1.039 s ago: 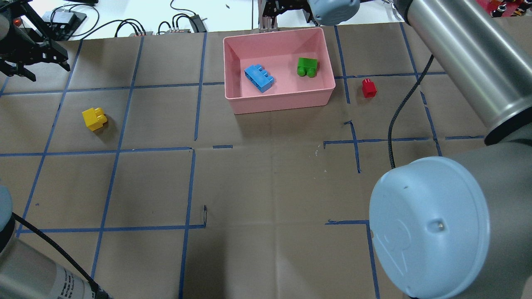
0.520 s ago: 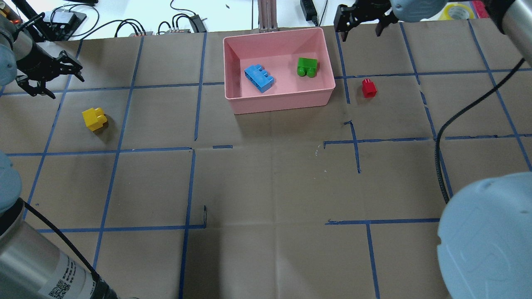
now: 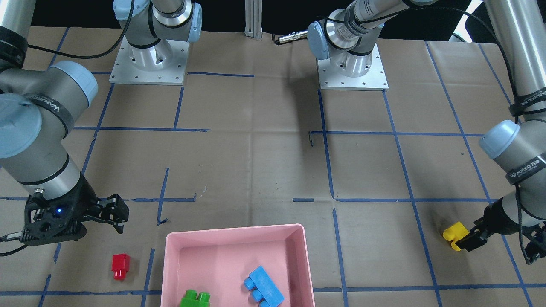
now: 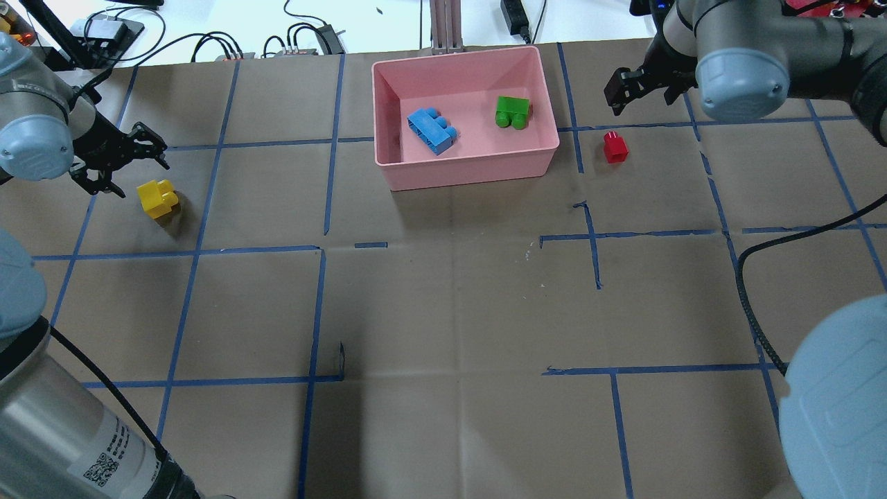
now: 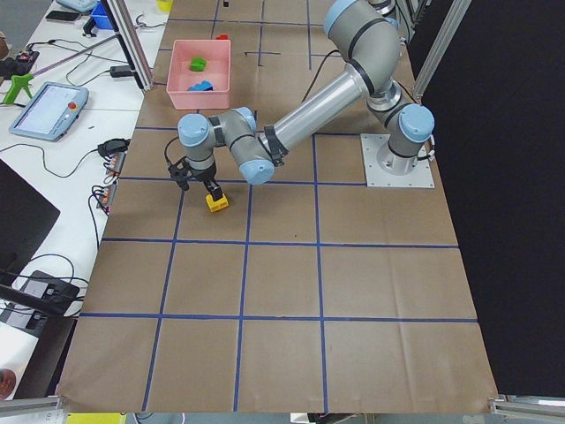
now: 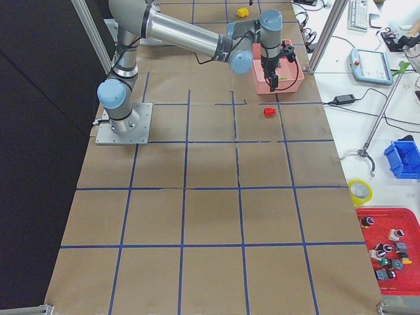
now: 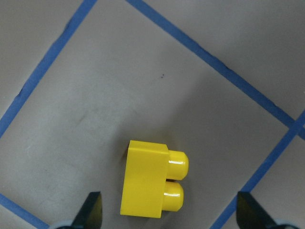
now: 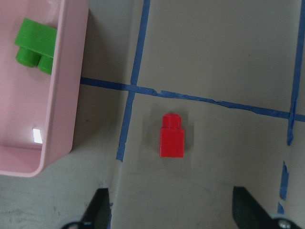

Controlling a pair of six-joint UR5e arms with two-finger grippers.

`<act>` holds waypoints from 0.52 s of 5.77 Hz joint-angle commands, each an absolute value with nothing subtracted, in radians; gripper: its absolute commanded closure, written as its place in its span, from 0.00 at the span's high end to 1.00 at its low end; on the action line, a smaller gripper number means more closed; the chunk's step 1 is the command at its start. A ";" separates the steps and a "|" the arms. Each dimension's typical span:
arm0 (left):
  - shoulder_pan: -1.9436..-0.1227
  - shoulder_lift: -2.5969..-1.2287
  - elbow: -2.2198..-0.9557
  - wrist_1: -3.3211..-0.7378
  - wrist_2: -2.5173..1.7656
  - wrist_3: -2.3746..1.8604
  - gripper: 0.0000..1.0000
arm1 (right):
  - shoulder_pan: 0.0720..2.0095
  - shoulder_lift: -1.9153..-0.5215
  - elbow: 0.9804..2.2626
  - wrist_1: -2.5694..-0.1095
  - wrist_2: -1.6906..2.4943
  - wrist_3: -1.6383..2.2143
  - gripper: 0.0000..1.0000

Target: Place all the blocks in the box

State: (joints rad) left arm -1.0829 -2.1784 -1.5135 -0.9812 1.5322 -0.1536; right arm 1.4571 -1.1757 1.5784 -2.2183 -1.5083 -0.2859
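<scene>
The pink box [image 4: 471, 172] stands at the table's far middle, with the light-blue block [image 4: 432, 130] and the green block [image 4: 513, 111] inside. The yellow block [image 4: 158, 198] lies on the paper at the left. My left gripper [image 4: 142, 173] hovers open just beyond it; in the left wrist view the block [image 7: 150, 183] lies between the spread fingertips [image 7: 90, 210]. The red block [image 4: 615, 147] lies just right of the box. My right gripper [image 4: 641, 98] hovers open beyond it; the right wrist view shows the red block [image 8: 172, 138] ahead of the open fingertips [image 8: 97, 207].
Cables and power bricks [image 4: 229, 45] lie beyond the table's far edge, beside an aluminium post [image 4: 443, 28]. My right arm's elbow [image 4: 838, 402] fills the lower right corner of the overhead view. The arm bases [image 3: 147, 64] are bolted on at the robot's side.
The left gripper has come down towards the yellow block. The right arm has swung right and its gripper has come down near the red block. No block has moved.
</scene>
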 commanded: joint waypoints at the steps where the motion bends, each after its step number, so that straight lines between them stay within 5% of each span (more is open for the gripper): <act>1: -1.083 -2.197 -1.566 -0.890 1.532 -0.146 1.00 | 1.456 -1.091 1.624 -2.397 -1.488 -0.287 0.91; 3: -1.080 -2.215 -1.571 -0.882 1.532 -0.140 0.99 | 1.454 -0.991 1.628 -2.529 -1.497 -0.290 0.91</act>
